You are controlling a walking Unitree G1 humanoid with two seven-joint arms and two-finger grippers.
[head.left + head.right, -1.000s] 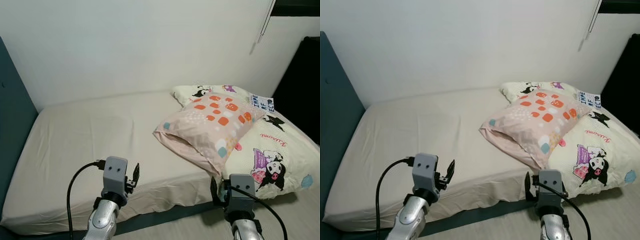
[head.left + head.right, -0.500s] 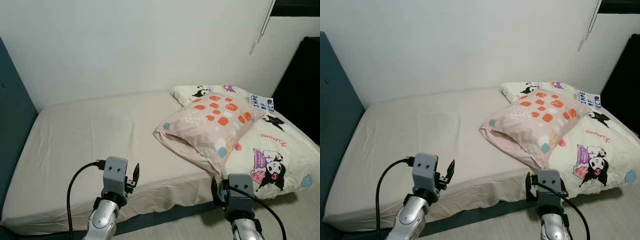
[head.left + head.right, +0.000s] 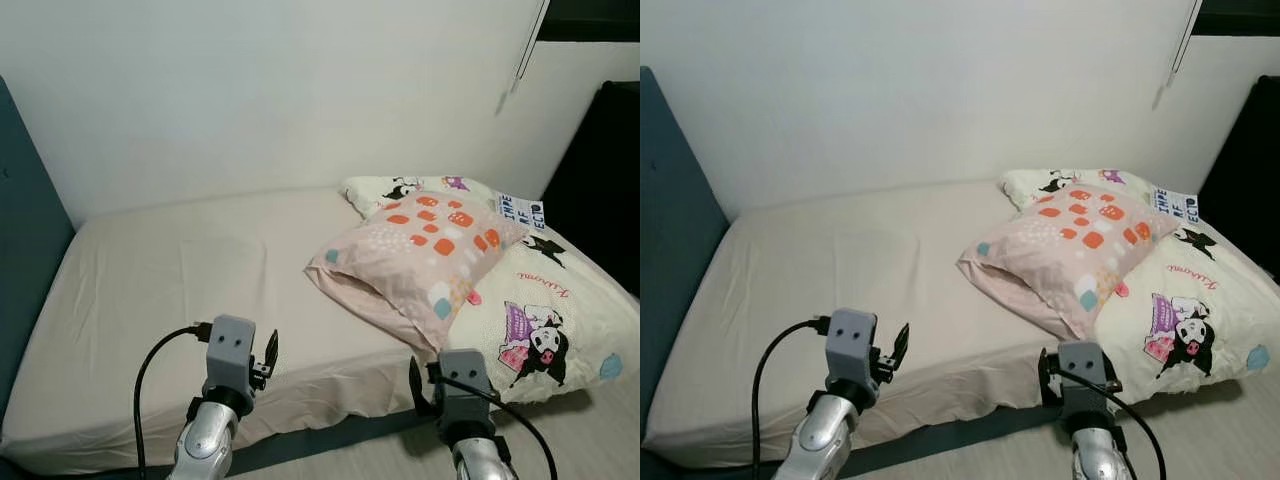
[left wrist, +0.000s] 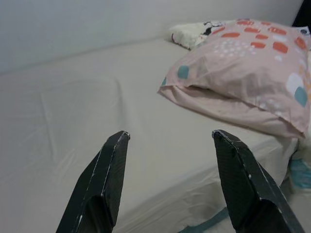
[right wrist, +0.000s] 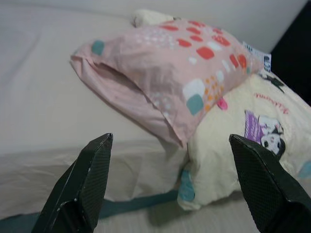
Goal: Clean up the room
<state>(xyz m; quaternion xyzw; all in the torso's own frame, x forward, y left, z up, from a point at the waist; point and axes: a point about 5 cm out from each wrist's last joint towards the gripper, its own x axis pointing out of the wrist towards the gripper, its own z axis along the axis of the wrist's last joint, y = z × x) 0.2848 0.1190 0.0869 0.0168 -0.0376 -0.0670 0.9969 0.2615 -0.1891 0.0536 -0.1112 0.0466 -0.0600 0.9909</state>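
Observation:
A pink pillow [image 3: 420,255] with orange and teal patches lies on the right half of a bed [image 3: 180,290] covered by a beige sheet. It leans on a cream cartoon-print blanket [image 3: 545,320] that hangs over the bed's near right corner. Part of the same blanket lies behind it by the wall. My left gripper [image 4: 170,141] is open and empty, held low before the bed's near edge. My right gripper [image 5: 170,143] is open wide and empty, just short of the pink pillow and the blanket.
A dark teal headboard [image 3: 20,220] stands at the left end of the bed. A white wall [image 3: 280,90] runs behind the bed. A dark panel [image 3: 600,170] stands at the far right. Pale floor [image 3: 590,440] shows beside the blanket's hanging edge.
My right arm has drifted slightly to the left in the view. The camera has shifted a little. The pillow and blanket lie as before.

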